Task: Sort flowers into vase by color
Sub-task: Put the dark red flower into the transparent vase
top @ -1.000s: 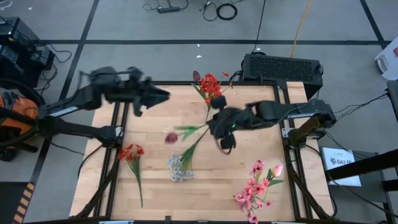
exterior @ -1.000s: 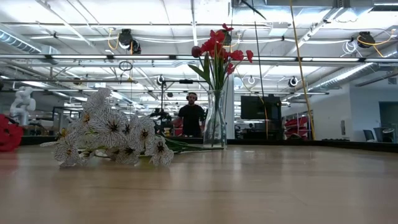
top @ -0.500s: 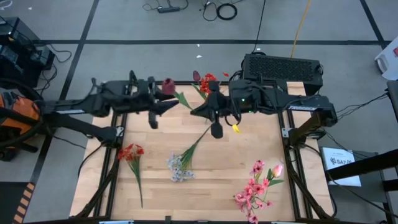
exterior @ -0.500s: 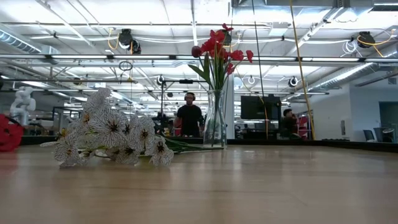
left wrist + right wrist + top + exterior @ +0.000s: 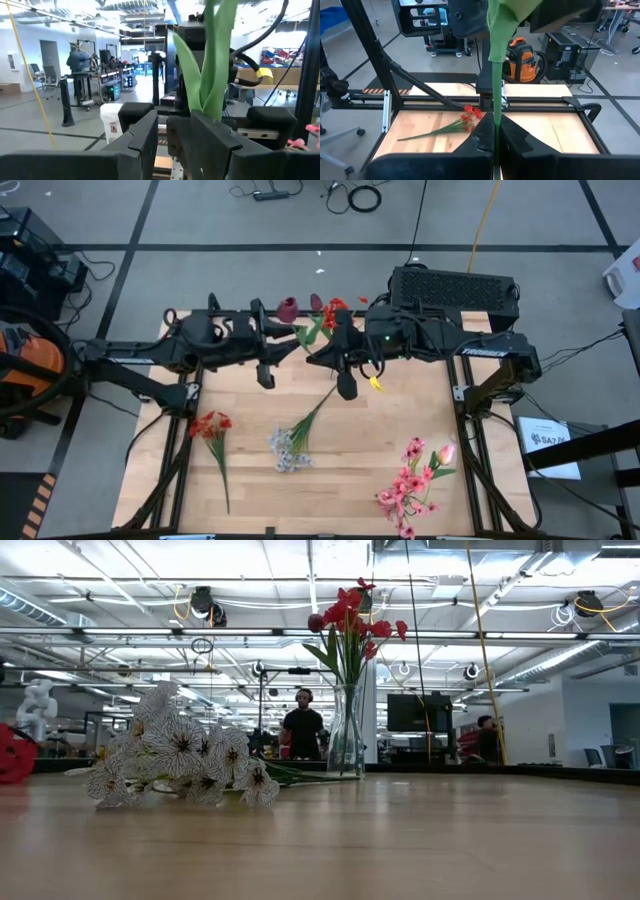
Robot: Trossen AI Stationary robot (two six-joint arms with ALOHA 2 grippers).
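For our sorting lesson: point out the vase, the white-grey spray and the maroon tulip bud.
vase (image 5: pixel 346 735), low view, glass body.
white-grey spray (image 5: pixel 180 755), low view, blossom cluster.
maroon tulip bud (image 5: pixel 288 309), high view, bud head.

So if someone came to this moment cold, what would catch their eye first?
Both arms meet above the table's far edge, sharing one maroon tulip: the right claw is shut on its green stem while the left claw is still part open around it. Just behind, the glass vase already holds red flowers. On the wood lie a white spray, a red sprig near the left edge and pink blossoms at the near right corner.
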